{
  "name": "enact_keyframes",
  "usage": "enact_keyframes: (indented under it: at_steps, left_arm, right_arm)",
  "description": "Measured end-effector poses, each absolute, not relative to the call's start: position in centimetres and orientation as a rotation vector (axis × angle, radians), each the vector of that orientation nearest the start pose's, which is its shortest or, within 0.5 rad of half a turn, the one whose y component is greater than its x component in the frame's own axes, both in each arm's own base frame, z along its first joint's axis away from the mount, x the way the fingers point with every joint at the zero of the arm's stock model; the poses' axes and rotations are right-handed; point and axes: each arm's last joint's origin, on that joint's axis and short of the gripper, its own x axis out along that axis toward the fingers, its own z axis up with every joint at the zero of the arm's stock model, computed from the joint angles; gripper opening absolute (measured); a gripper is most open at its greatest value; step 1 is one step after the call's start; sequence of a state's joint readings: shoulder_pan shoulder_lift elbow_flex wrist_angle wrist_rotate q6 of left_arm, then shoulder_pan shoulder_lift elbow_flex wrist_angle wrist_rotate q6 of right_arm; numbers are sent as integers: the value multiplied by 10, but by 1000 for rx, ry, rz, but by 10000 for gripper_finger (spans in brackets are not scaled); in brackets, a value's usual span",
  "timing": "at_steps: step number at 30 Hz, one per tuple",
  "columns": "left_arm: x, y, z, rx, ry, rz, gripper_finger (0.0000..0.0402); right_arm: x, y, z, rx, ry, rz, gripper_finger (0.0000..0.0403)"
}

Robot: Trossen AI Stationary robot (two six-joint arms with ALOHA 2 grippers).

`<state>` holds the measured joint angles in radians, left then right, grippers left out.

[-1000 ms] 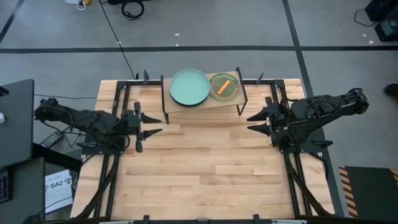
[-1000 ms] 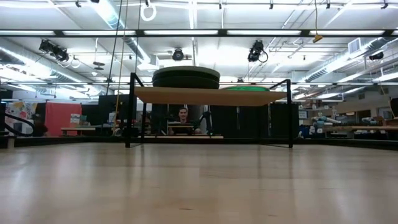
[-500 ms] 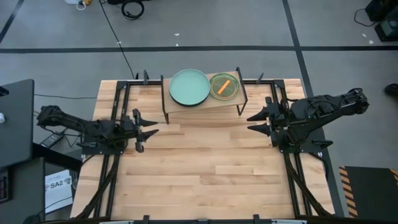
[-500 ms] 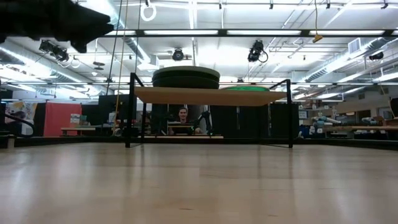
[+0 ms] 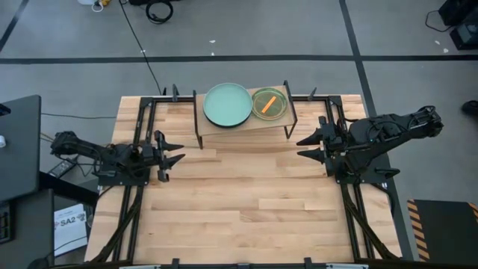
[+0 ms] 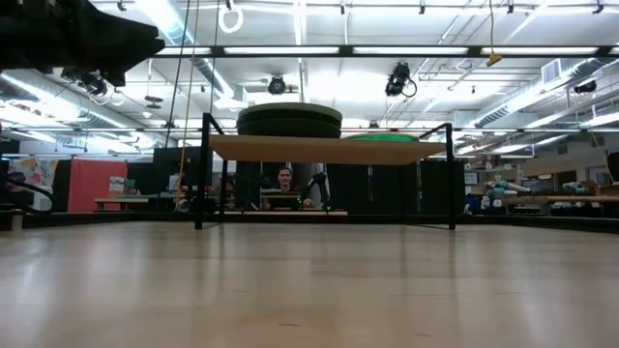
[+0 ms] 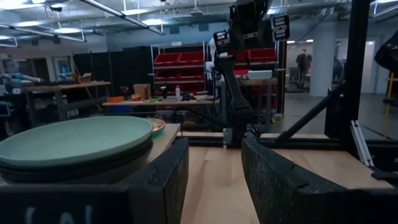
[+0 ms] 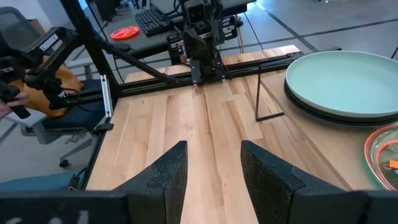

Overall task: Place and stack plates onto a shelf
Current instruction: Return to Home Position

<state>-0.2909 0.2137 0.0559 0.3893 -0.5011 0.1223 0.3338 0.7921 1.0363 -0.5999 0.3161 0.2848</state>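
The left pincer hangs over the left side of the counter, its fingers partly open with nothing between them. The right pincer is over the right side, equally part open and empty. Both point toward the middle, near the shelf at the far edge. There the mint green plate tops a dark stack. Just beside it lies the green plate, showing orange in its middle. Beside the counter's left edge, a white sheet reads "SA2".
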Motion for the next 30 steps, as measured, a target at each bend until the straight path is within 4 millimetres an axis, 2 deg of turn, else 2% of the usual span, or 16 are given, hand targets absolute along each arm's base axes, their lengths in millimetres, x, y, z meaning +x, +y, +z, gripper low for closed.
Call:
enact_keyframes:
  at_steps: [24,30]
  left_arm:
    - [95,-14,189,111,-84,222,155]
    - [91,-9,187,113,-74,285,155]
  right_arm:
    - [142,40,376,153,337,-28,155]
    - [142,40,376,153,337,-28,155]
